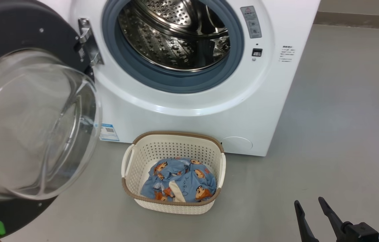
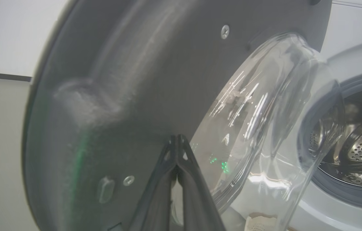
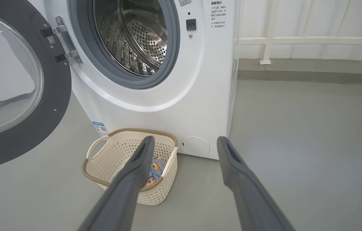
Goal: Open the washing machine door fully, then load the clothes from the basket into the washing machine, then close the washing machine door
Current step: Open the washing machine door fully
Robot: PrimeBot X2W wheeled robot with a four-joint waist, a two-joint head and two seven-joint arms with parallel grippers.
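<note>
Door point(image 2: 129, 80) near closed left claw point(image 2: 177, 138); right claw point(image 1: 308, 201) spread, empty.

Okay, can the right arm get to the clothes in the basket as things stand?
Probably yes. The right end effector is open, with bare floor between it and the basket. The clothes lie uncovered inside, and the washing machine door stands off to the left.

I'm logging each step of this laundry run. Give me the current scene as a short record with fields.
door: open, standing out to the left
drum: no clothes seen inside
basket: on floor before the washing machine
clothes: in basket
left gripper: shut, close against door's inner face
right gripper: open, empty
</note>
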